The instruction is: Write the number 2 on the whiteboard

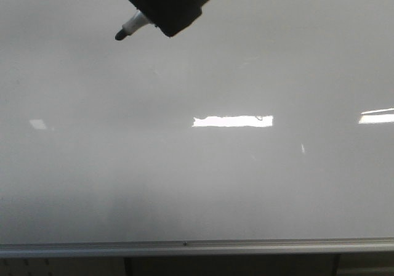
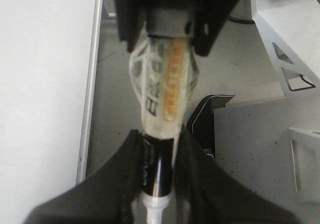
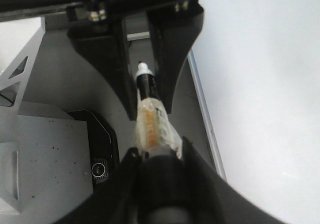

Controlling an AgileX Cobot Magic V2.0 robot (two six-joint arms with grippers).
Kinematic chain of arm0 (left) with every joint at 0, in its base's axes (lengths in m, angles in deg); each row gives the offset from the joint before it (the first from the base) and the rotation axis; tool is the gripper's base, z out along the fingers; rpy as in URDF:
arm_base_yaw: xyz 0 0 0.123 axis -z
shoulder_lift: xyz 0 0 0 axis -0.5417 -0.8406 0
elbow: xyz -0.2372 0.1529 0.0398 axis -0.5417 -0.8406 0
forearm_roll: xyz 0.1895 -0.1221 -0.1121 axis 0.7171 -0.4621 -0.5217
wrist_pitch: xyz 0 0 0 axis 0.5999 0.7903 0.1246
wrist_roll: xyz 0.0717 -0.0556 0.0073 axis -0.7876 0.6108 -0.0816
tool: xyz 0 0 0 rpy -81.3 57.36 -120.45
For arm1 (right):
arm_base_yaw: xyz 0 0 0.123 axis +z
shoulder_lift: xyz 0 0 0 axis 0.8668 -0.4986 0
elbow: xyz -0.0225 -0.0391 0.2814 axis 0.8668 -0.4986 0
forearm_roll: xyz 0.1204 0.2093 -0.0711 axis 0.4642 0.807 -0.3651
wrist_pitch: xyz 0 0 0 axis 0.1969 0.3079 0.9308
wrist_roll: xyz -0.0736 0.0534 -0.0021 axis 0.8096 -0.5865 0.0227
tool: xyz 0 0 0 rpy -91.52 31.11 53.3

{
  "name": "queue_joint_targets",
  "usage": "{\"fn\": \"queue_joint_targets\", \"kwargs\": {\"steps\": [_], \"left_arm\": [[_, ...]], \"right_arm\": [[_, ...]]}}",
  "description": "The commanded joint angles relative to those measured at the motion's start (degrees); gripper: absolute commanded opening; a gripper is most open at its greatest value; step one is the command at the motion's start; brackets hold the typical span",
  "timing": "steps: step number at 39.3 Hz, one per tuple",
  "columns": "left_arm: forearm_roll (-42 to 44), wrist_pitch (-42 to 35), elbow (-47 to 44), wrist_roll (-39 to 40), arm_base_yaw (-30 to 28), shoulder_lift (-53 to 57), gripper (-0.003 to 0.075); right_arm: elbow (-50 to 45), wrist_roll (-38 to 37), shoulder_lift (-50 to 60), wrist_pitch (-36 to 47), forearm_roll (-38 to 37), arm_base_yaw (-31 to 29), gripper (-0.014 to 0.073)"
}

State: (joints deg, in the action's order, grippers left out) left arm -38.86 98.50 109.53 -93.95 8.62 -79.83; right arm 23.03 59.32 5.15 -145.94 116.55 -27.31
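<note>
No number 2 is visible anywhere on the whiteboard (image 1: 197,183); the surface shows only bright light reflections, and the silver bottom rail (image 1: 197,247) runs along the 6 o'clock edge of the front view. The writing appears not yet begun.

A black marker (image 1: 130,27) enters from 12 o'clock in the front view, its dark tip pointing toward 8 o'clock over the upper board. Whether the tip touches the surface cannot be told.

Both wrist views show the marker, its barrel wrapped in clear tape over an orange label, held from both ends. The left gripper (image 2: 159,181) is clamped on the black tip end (image 2: 157,169). The right gripper (image 3: 157,156) is clamped on the taped rear end (image 3: 152,126).

Risks, as judged:
- With two grippers on one marker, unequal motion could twist or pull it loose
- Too little pressure would leave a broken stroke; too much could skid the tip on the glossy board
- The tip starts high on the board, though ample room lies below for the digit's base stroke
</note>
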Motion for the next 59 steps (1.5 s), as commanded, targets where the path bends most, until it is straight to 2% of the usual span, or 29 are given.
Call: {"fn": "queue_joint_targets", "kwargs": {"steps": [1,4,10,13,20,25,29,32,39,47,55,59], "left_arm": [[-2.48,-2.63,1.88,0.56,0.41,1.63,0.0071],[-2.48,-2.66,1.88,0.56,0.41,1.63,0.0140],[-2.34,-3.77,1.92,1.11,0.01,1.79,0.0435],[-0.41,-3.55,2.23,3.51,-0.72,2.44,0.0496],[9.36,-3.56,2.23,14.80,-2.70,6.59,0.0501],[17.69,-3.45,2.11,28.87,-4.05,10.26,0.0496],[22.92,-4.08,0.25,39.80,-6.19,13.35,0.0492],[24.49,-6.26,-2.79,44.41,-8.53,16.01,0.0492],[24.59,-10.12,-9.51,47.27,-14.49,22.65,0.0492],[24.49,-12.37,-12.39,47.63,-16.92,25.79,0.0492],[24.49,-12.37,-12.39,47.63,-16.92,25.79,0.0492],[24.49,-12.37,-12.39,47.63,-16.92,25.79,0.0492]], "right_arm": [[1.67,0.56,1.06,2.05,2.51,0.05,0.0014],[1.67,0.56,1.06,1.94,2.51,0.05,-0.0003],[1.67,0.56,1.06,1.52,1.74,0.05,-0.0003],[1.67,0.26,1.18,0.77,-0.77,0.05,-0.0003],[1.67,-6.72,2.23,-0.09,-11.17,-2.10,-0.0003],[1.67,-20.16,3.61,0.95,-19.48,-4.78,-0.0003],[0.13,-29.18,5.23,3.27,-20.69,-8.67,-0.0003],[-3.33,-32.78,7.37,7.52,-20.55,-12.17,-0.0003],[-15.63,-36.90,14.28,23.53,-17.17,-17.95,-0.0003],[-29.19,-37.00,17.84,45.65,-13.51,-18.13,-0.0003],[-30.81,-37.10,15.59,57.48,-13.19,-19.41,-0.0003],[-30.10,-36.30,13.42,60.37,-13.97,-20.33,-0.0003]]}}
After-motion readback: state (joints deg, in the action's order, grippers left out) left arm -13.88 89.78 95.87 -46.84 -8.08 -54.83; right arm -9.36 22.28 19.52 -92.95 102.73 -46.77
